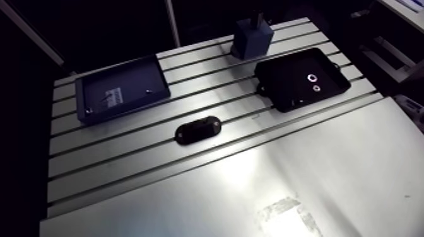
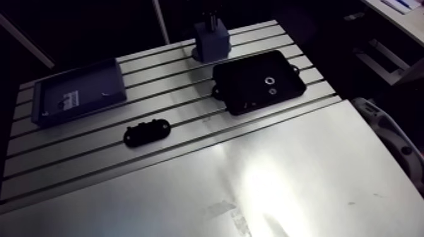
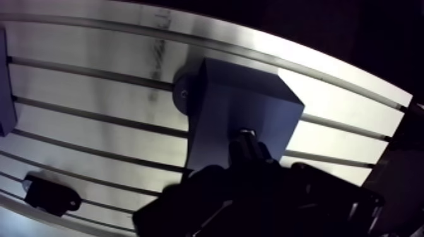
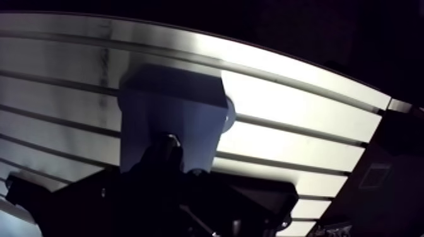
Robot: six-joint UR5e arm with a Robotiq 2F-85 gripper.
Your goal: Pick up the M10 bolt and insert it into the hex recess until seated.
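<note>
The dark Robotiq gripper (image 3: 247, 144) is hanging directly over a blue-grey rectangular block (image 3: 214, 113) that is standing at the far edge of the slotted aluminium table (image 1: 126, 165), with its tip down at the block's top face. That tip is showing as one dark mass, so I cannot tell how far it is spread or whether it is holding anything. The M10 bolt cannot be picked out for certain: only a small pale glint (image 3: 246, 132) is showing at the gripper's tip. Near the gripper on one side, a black shallow plastic tray (image 1: 284, 69) is lying, carrying two small pale rings (image 1: 312, 77). Well off to the other side, a black oval plastic piece (image 1: 198, 129) and a dark-blue shallow tray (image 1: 139, 79) are lying, both apart from the block.
</note>
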